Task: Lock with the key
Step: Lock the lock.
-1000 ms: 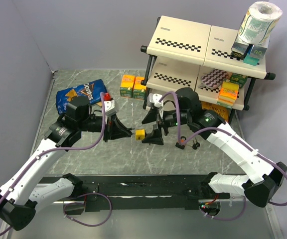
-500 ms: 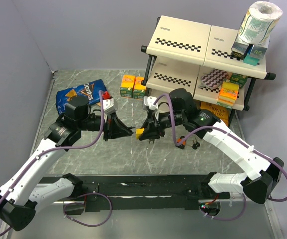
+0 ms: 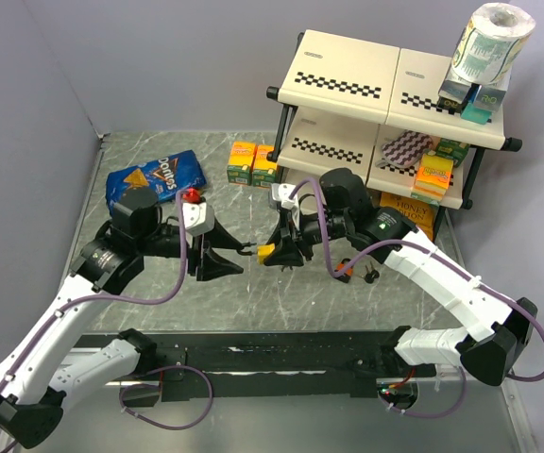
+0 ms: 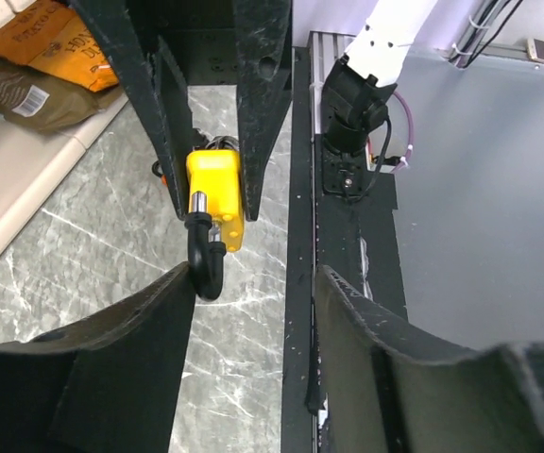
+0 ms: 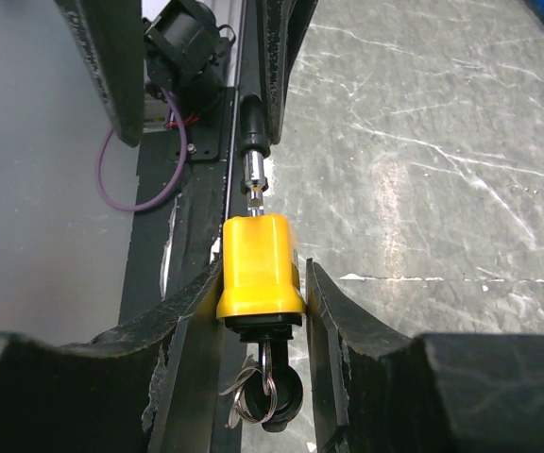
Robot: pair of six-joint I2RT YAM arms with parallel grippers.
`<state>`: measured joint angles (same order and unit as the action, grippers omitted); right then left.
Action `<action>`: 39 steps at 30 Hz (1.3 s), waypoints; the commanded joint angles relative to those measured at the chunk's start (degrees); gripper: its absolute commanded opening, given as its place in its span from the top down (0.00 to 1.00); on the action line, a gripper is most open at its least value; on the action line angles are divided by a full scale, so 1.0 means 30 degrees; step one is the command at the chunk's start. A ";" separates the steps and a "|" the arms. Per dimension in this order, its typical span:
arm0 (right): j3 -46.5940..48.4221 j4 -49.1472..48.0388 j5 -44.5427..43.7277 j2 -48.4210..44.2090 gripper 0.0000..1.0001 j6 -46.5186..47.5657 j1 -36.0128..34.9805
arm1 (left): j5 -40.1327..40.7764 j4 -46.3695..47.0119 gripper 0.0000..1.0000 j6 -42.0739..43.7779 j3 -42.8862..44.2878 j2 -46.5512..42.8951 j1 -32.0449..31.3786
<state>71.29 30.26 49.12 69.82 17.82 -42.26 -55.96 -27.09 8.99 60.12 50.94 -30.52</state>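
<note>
Padlock [image 5: 260,267] — blocky yellow body, curved black shackle [image 4: 205,283], metal key ring [image 5: 251,398]

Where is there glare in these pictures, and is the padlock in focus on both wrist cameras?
Right wrist view: a pale sheen on the marble table beside the yellow padlock, which is sharp. Left wrist view: padlock crisp, near fingers dark and soft. Top view: even light.
</note>
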 commanded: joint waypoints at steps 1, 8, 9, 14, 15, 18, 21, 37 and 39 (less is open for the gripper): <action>0.1139 -0.0566 0.0501 -0.0452 1.00 -0.0053 -0.0093 | -0.0974 0.0944 0.42 0.0371 0.0527 -0.0280 -0.0372; 0.1520 -0.0858 0.0705 -0.0218 1.00 -0.1045 0.0228 | -0.0716 -0.1979 0.54 0.4515 0.0382 -0.0514 -0.2037; 0.1550 -0.1003 0.0822 -0.0159 1.00 -0.1281 0.0316 | -0.0130 -0.2652 0.56 0.5401 0.0236 -0.0659 -0.2332; 0.1697 -0.0976 0.1526 -0.0188 1.00 -0.1723 0.0522 | 0.3386 -0.4123 0.64 0.8484 -0.0586 -0.1246 -0.3185; 0.1697 -0.0947 0.1555 -0.0246 1.00 -0.1723 0.0522 | 0.4029 -0.4095 0.64 0.8457 -0.0615 -0.1450 -0.3185; 0.1551 -0.0742 0.1438 -0.0451 1.00 -0.1431 0.0522 | 0.4299 -0.3890 0.52 0.7699 -0.0732 -0.2007 -0.3185; 0.1434 -0.0595 0.1350 -0.0627 1.00 -0.1050 0.0551 | 0.4591 -0.3132 0.44 0.5972 -0.1258 -0.2477 -0.3185; 0.1903 0.0577 0.0120 -0.1155 1.00 0.2348 -0.0708 | 0.0637 0.0945 0.58 -0.2881 -0.0087 -0.0193 -0.3126; 0.1785 0.0432 0.0032 -0.1213 1.00 0.2525 -0.0766 | 0.0870 0.0828 0.70 -0.2881 -0.0234 -0.0163 -0.3126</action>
<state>74.00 34.26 50.52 68.38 21.98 -43.94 -48.45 -27.27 3.42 58.17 50.50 -39.55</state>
